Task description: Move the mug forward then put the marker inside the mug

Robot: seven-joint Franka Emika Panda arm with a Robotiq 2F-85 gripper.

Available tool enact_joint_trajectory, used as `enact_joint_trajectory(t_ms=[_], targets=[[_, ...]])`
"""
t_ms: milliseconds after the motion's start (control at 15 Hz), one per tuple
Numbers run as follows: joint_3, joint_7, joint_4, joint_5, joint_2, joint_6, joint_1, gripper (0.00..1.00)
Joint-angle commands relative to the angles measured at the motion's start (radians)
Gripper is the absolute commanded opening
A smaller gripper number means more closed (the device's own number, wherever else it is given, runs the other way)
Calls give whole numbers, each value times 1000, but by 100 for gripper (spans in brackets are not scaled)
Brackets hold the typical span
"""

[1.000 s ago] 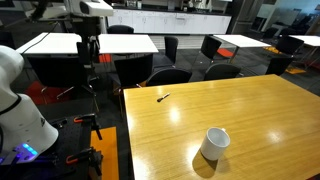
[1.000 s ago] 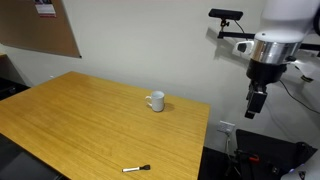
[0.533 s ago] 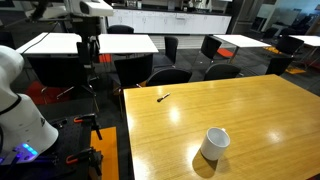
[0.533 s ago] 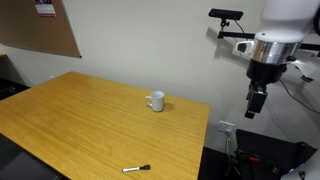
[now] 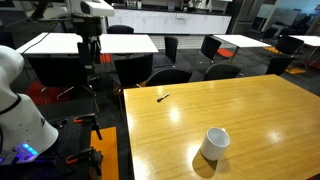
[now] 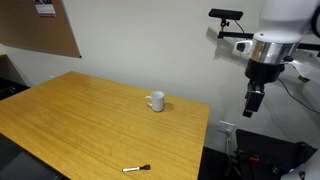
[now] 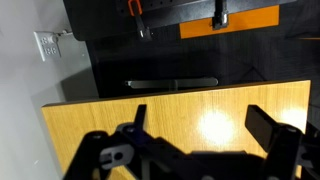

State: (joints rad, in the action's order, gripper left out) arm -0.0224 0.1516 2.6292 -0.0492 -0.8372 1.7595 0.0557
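Observation:
The white mug (image 5: 213, 143) stands upright on the wooden table (image 5: 260, 110); it also shows in an exterior view (image 6: 155, 101) near the table's far edge. The thin dark marker (image 5: 163, 98) lies flat near a table corner, also seen in an exterior view (image 6: 134, 169). My gripper (image 6: 254, 103) hangs high in the air beyond the table's edge, away from both; it also shows in an exterior view (image 5: 91, 48). In the wrist view the gripper (image 7: 205, 120) is open and empty over the table's edge. Mug and marker are out of the wrist view.
Black chairs (image 5: 172, 60) and white tables (image 5: 75, 42) stand behind the wooden table. Clamps sit beside the robot base (image 5: 20, 110). A cork board (image 6: 40, 25) hangs on the wall. An orange patch of carpet (image 7: 210, 15) lies on the floor.

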Motion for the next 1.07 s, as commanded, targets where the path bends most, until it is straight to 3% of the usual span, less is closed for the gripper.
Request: enact_joint_trajectory(t_ms=[0, 467, 1000], targets=[[-12, 37, -47, -45, 62, 30, 40, 100], [13, 11, -135, -165, 177, 108, 83, 100], [101, -114, -224, -200, 299, 213, 84, 100]])
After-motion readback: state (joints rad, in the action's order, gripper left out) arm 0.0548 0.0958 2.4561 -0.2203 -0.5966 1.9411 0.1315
